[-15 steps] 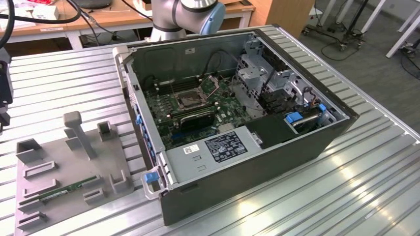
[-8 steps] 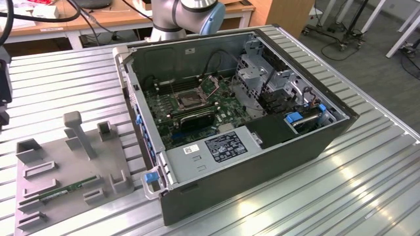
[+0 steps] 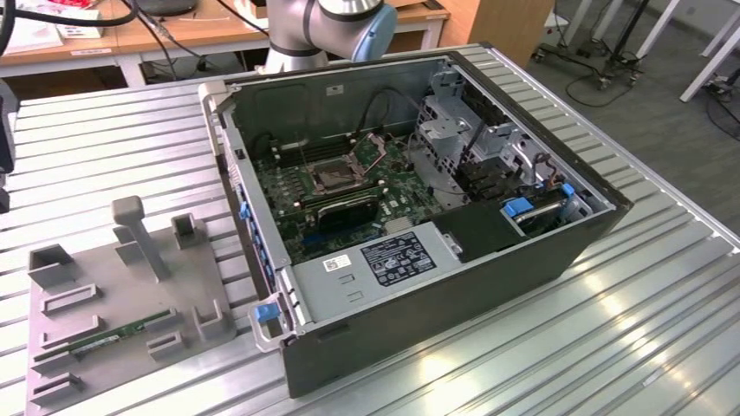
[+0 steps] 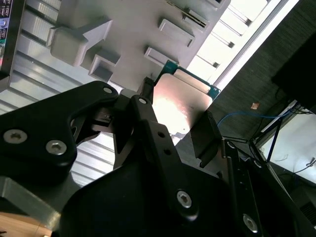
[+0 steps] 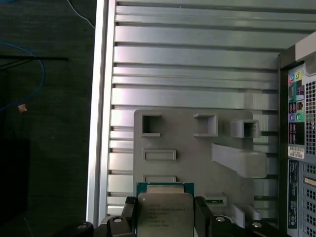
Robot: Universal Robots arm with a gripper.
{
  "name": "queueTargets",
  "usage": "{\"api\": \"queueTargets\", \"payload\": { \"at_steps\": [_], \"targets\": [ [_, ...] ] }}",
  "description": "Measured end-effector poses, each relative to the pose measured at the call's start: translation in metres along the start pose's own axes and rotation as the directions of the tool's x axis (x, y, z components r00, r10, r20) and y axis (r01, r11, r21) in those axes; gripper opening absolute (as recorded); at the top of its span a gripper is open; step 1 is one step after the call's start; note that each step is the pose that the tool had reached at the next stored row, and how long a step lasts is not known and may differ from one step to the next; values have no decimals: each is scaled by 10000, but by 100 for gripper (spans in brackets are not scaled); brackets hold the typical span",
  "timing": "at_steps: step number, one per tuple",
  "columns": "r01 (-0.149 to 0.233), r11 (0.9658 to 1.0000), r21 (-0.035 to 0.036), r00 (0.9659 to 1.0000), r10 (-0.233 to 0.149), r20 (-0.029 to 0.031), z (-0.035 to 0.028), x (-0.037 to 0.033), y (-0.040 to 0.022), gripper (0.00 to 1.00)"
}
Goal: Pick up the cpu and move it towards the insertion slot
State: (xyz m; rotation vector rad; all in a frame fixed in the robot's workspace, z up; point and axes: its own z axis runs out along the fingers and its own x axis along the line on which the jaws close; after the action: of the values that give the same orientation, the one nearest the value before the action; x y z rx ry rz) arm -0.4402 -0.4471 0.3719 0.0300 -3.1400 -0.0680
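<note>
Open from above at insertion slot (image 3: 335,178); hemmed by case wall (image 3: 231,147), black cables (image 3: 376,110) and drive cage (image 3: 445,126). Beside case, upright posts (image 3: 134,227) on fixture plate (image 3: 116,288).

The cpu (image 4: 183,100) in the tool (image 4: 177,119)

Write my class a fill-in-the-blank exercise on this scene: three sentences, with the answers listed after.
1. The gripper is shut on the ___.
2. The insertion slot sits inside the open computer ___.
3. The green memory stick lies on the ___ fixture.
Missing words: cpu; case; grey.
</note>
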Motion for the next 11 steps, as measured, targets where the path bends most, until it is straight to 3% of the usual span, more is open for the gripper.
{"api": "queueTargets", "payload": {
  "at_steps": [11],
  "targets": [
    [0,10000,0,10000,0,0,-78,0,3,55]
  ]
}}
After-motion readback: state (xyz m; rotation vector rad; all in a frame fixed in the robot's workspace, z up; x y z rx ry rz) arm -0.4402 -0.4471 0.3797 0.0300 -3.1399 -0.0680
